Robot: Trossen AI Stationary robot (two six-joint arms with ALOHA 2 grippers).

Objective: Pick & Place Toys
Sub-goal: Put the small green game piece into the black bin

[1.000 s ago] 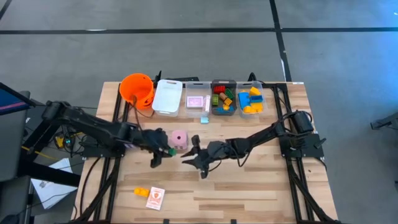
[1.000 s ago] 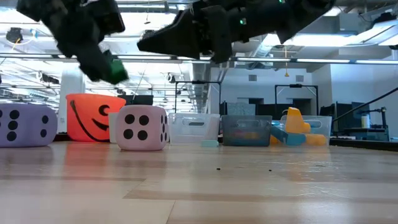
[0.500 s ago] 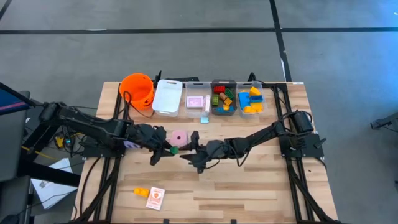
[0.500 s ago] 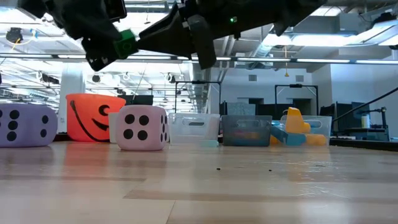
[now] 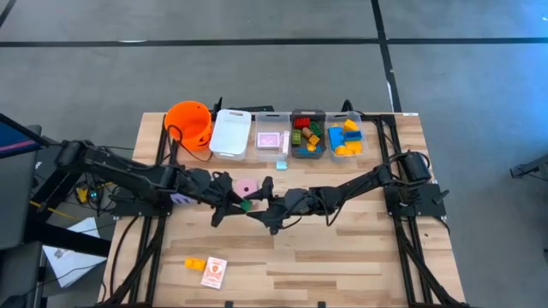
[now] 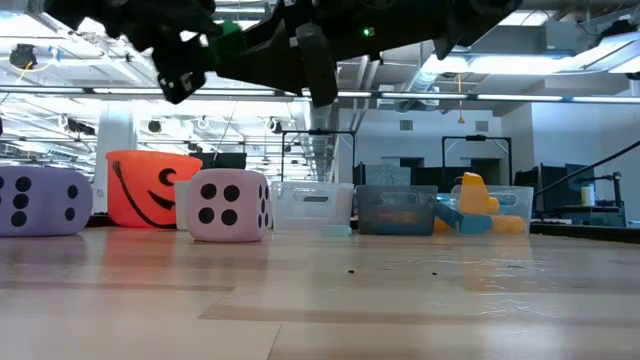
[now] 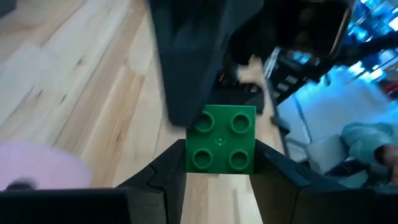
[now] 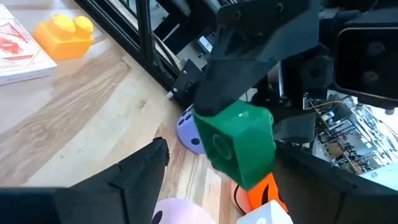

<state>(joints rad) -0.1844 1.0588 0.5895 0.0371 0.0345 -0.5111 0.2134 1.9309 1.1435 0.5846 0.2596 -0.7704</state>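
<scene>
**Now: green brick mid-air between the two pincers**

Left pincer (image 7: 221, 163) is pinching the green brick (image 7: 222, 146) by its side walls, above the counter (image 5: 342, 257) middle. Right pincer (image 8: 217, 171) is standing spread just beside it, not gripping. Brick is looking light, rigid, smooth-sided and likely slippery; flat opposite walls are probably the best hold. Farther off, the pink die (image 5: 247, 186) is sitting on the counter.
</scene>
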